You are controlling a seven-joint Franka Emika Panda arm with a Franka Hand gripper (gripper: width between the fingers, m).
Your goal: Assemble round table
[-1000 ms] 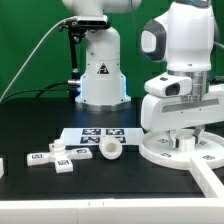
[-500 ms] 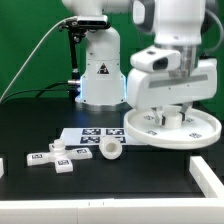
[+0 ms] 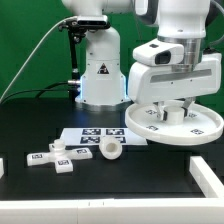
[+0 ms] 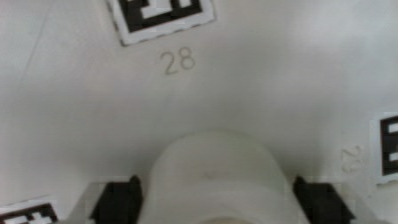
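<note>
The large rimmed round disc hangs level above the black table at the exterior view's right. My gripper is shut on the raised hub at its centre. In the wrist view the hub sits between my two black finger pads, with the disc's tagged surface behind it. The short thick cylinder leg lies on its side in front of the marker board. The small cross-shaped foot lies at the front left.
The arm's white base stands at the back centre with a cable to its left. A white bracket lies at the front right. A small white piece sits at the left edge.
The disc was resting on the table at the right. My gripper has lifted it up and a little to the left, and it now hangs off the table.
</note>
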